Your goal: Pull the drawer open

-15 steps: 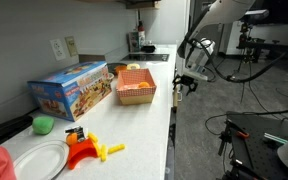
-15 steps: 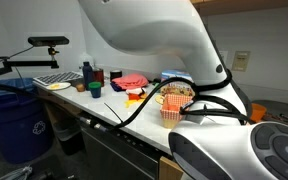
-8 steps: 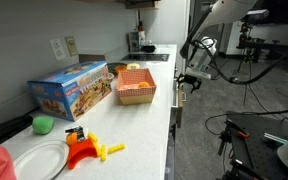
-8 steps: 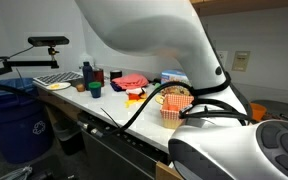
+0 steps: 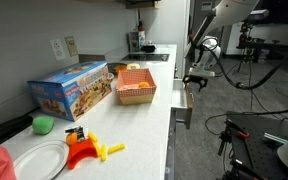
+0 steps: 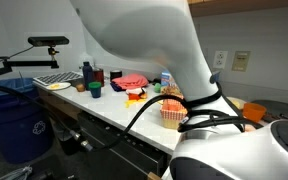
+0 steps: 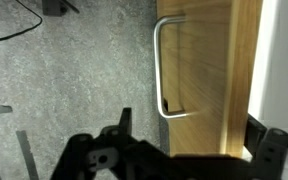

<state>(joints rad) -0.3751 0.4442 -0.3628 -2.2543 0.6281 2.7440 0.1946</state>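
The drawer [image 5: 183, 106] sticks out a little from the counter's front edge, below the orange basket [image 5: 136, 86]. In the wrist view its wood-toned top [image 7: 209, 70] and curved metal handle [image 7: 162, 60] run up the frame. My gripper [image 7: 189, 125] is open and straddles the drawer front. One finger is outside the handle over the grey floor, the other at the inner side. In an exterior view the gripper [image 5: 195, 78] hangs at the drawer's outer end. The drawer's pale inside is visible.
On the counter stand a colourful toy box [image 5: 74, 90], a green cup [image 5: 44, 124], a white plate [image 5: 39, 160] and an orange toy [image 5: 84, 150]. Grey floor with cables lies beside the counter [image 5: 154, 130]. The arm's body fills much of an exterior view [image 6: 174, 60].
My gripper has moved away from the counter edge, and the drawer has slid further out with it.
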